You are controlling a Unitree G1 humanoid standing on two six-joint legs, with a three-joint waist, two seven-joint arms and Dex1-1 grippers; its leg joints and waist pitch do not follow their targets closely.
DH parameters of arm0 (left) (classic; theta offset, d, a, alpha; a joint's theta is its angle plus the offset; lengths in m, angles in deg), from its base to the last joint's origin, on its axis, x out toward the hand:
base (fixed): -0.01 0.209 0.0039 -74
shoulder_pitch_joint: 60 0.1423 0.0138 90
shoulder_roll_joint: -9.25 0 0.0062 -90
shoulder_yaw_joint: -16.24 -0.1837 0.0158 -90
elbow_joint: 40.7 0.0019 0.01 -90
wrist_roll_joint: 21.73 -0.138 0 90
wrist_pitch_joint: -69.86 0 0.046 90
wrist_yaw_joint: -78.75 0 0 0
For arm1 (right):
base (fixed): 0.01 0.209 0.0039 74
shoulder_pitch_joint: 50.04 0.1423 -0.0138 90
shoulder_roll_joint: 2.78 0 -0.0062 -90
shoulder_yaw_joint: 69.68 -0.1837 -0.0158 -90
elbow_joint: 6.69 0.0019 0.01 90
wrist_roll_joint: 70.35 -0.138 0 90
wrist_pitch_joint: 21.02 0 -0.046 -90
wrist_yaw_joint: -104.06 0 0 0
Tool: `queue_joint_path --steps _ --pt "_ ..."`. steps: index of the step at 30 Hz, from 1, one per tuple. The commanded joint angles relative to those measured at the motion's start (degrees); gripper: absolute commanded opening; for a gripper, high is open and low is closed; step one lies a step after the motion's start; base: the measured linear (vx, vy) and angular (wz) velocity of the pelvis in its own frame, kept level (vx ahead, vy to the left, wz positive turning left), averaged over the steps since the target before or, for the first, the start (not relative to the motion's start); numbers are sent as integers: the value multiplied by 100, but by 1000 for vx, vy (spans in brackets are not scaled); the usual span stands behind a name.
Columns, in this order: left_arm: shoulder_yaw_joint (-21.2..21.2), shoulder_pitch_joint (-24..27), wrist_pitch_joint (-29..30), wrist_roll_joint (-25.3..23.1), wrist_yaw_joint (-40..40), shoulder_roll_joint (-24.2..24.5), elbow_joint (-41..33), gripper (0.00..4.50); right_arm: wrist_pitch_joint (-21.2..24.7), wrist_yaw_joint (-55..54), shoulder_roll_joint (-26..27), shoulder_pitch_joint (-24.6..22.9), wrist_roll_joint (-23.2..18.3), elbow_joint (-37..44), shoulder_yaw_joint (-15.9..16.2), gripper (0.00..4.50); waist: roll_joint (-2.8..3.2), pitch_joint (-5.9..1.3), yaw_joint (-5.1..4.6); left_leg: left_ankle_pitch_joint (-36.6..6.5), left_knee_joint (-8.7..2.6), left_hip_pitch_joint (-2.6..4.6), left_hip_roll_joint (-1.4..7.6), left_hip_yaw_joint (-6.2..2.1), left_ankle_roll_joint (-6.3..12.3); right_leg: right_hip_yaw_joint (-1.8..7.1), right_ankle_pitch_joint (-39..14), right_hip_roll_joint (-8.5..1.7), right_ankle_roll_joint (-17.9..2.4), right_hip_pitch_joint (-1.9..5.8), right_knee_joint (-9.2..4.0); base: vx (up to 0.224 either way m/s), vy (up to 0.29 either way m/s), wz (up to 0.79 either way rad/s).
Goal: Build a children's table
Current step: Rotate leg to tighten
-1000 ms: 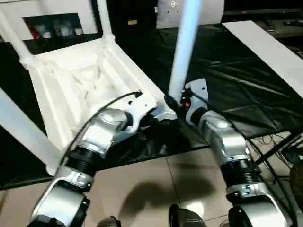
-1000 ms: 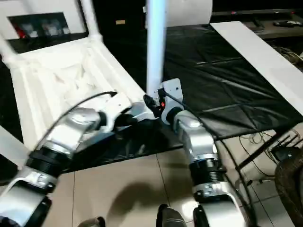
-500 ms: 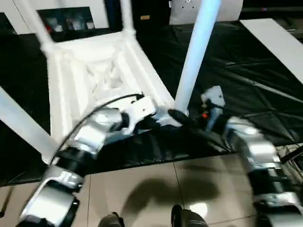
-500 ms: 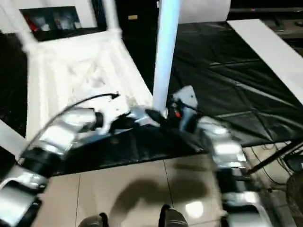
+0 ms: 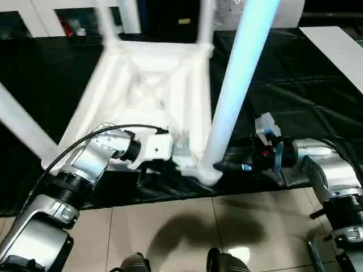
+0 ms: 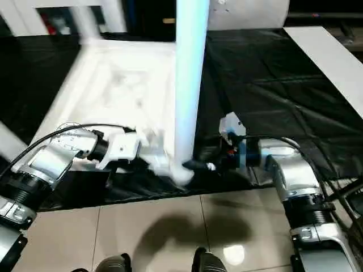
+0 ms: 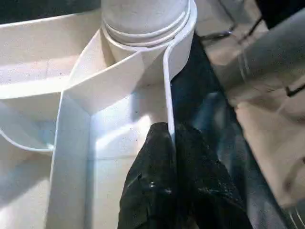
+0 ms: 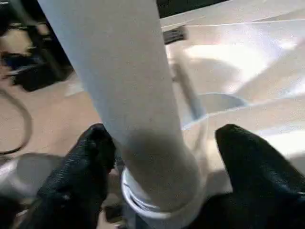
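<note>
A white children's table (image 5: 153,96) lies upside down on a black-covered tabletop (image 5: 295,85), near its front edge, with its four legs pointing up. The near leg (image 5: 238,85) stands in the corner socket (image 5: 207,170) closest to the robot. Compared with a second ago, the table looks turned on the black cover, so that this corner now faces the robot more squarely, though the camera has also shifted, which makes the amount of turn hard to judge. The right arm has swung out to the side and now reaches in level from the right. The right claw (image 8: 167,162) is spread wide, one black finger on each side of the leg's foot, gripping nothing. The left claw (image 7: 170,131) is closed tight on the thin rim of the table just beside the socket, where it also was a second ago. This suggests the last leg is in and the right claw has let go, while the left steadies the table. Ridges on the leg's foot show above the socket, so it may not be fully seated. The tops of all the legs are cut off, the far side of the table is blurred, and it is unclear whether the right fingers (image 8: 90,157) touch the leg.
</note>
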Motion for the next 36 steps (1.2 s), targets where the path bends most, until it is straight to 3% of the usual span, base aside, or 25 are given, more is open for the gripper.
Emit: queue_joint_path --steps 1,5,6,11,16,20,21,23,24,25,26,27,29,30,32,35,36 --pt "-603 165 -187 -300 -467 2 190 0 40 181 -34 63 -65 42 78 317 -45 -466 -18 -862 -280 -2 -66 209 631 158 -1130 -105 -1611 432 -204 0 0 0" --pt "-645 102 -313 -293 -568 -10 257 0 175 442 8 69 -100 -3 206 299 -50 -473 -13 -927 -278 -6 -69 208 583 155 -1251 -107 -1577 436 -208 0 0 0" --pt "-645 92 -321 -286 -582 -18 266 0 191 478 19 60 -108 5 230 274 -49 -485 -5 -905 -273 -1 -68 208 569 158 -1280 -109 -1566 437 -206 0 0 0" --pt "-635 70 -352 -276 -591 -46 306 0 216 552 48 42 -132 3 306 230 -65 -495 2 -853 -259 -18 -76 205 537 160 -1309 -111 -1537 442 -195 0 0 0" --pt "-530 106 -205 -158 -659 -70 302 0 364 564 89 -4 -216 58 293 209 -76 -509 13 -899 -245 -17 -77 205 509 161 -1450 -112 -1485 435 -193 0 0 0" --pt "-421 176 388 -76 -519 -92 131 0 520 132 251 -108 -247 253 156 206 -90 -506 3 -976 -253 -23 -83 199 436 157 -1714 -116 -1383 440 -212 0 0 0" --pt "-314 215 826 -13 -318 -178 9 0 555 -349 401 -140 -97 297 133 205 -88 -499 -6 -975 -260 -21 -86 200 407 161 -1777 -113 -1349 439 -219 0 0 0" --pt "-237 236 1090 3 -122 -257 -54 0 535 -793 540 -152 82 304 129 205 -109 -471 -33 -1041 -275 -30 -96 197 341 160 -2022 -113 -1248 428 -243 0 0 0" --pt "-119 273 1459 44 159 -386 -145 0 594 -1457 802 -138 248 304 63 204 -86 -422 -70 -1314 -307 -30 -122 169 215 145 -2687 -115 -1003 419 -299 0 0 0" --pt "-62 288 1612 63 291 -447 -184 0 647 -1718 922 -127 292 309 30 204 -98 -415 -98 -1345 -317 -37 -130 166 158 146 -2852 -112 -918 418 -317 0 0 0" --pt "4 306 1775 91 435 -518 -228 0 729 -2004 1062 -112 322 319 -15 204 -101 -409 -115 -1433 -324 -29 -149 150 115 129 -3118 -114 -809 414 -352 -51 -5 -10" --pt "137 309 2061 114 784 -671 -277 0 890 -2587 1318 -57 429 280 -106 204 -117 -383 -207 -1545 -327 -54 -190 117 1 88 -3713 -107 -504 419 -417 -69 5 -16" --pt "333 308 2511 146 1297 -904 -380 0 1053 -3420 1673 33 617 192 -215 201 -102 -361 -264 -1683 -319 -52 -213 94 -60 49 -4092 -112 -295 394 -467 -70 12 -18" --pt "467 320 2840 165 1644 -1077 -489 0 1121 -4015 1943 114 712 85 -320 199 -100 -360 -367 -1818 -294 -61 -256 56 -73 -35 -4452 -115 -60 395 -553 -62 24 -22" --pt "572 339 3097 122 1933 -1230 -607 0 1125 -4546 2159 186 815 -22 -391 199 -55 -356 -460 -2021 -294 -42 -267 23 14 -139 -4472 -107 8 391 -657 -57 26 -21" --pt "767 326 3503 -35 2618 -1554 -778 0 859 -5375 2511 300 1129 -286 -432 199 28 -344 -533 -2374 -341 0 -206 -23 117 -266 -4054 -105 -107 412 -724 -27 21 -12" --pt "800 313 3577 -73 2769 -1633 -823 0 775 -5517 2608 307 1153 -313 -476 199 53 -322 -553 -2700 -344 80 -186 -47 188 -389 -3900 -99 -105 412 -840 0 0 0"
